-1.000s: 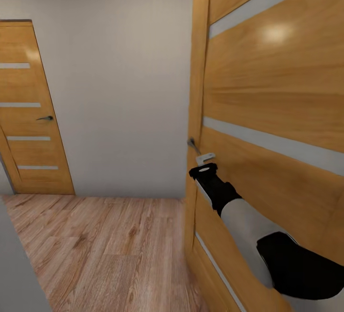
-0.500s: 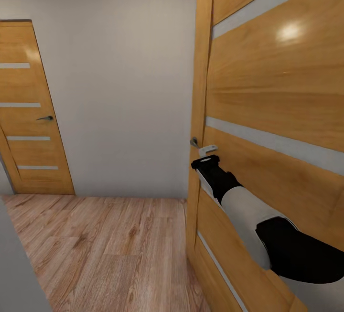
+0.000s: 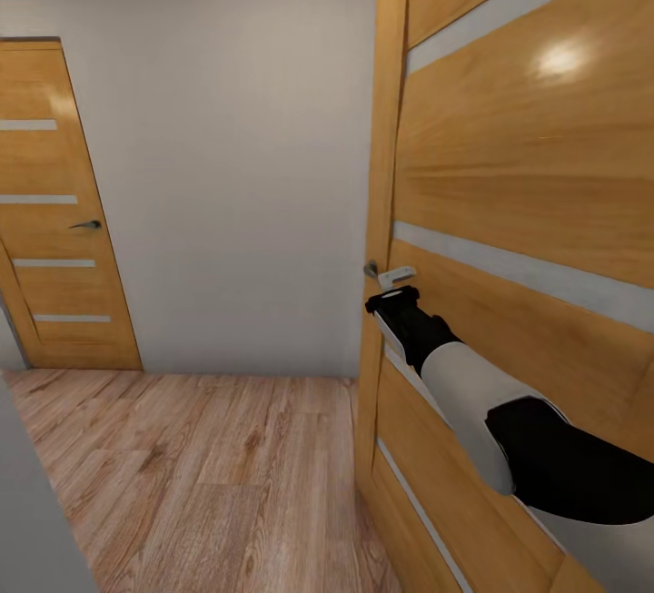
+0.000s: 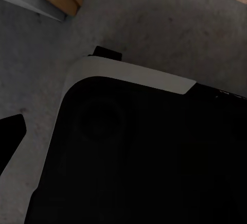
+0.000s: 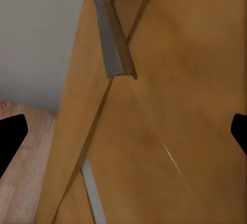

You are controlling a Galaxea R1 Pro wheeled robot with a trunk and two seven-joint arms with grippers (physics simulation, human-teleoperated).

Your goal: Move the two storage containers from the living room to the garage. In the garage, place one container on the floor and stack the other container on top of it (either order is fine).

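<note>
Two wooden doors frame the head view: a large open door close on the right, cut off by the picture edge, and a smaller closed door far left in the grey wall, above light wood-plank flooring. The right arm reaches to the open door's handle. The right pincer has its tips spread wide, holding nothing — the grey lever lies just beyond them. The left wrist view is mostly dark robot body over grey floor; whether the left pincer is open I cannot tell — one dark tip shows.
</note>
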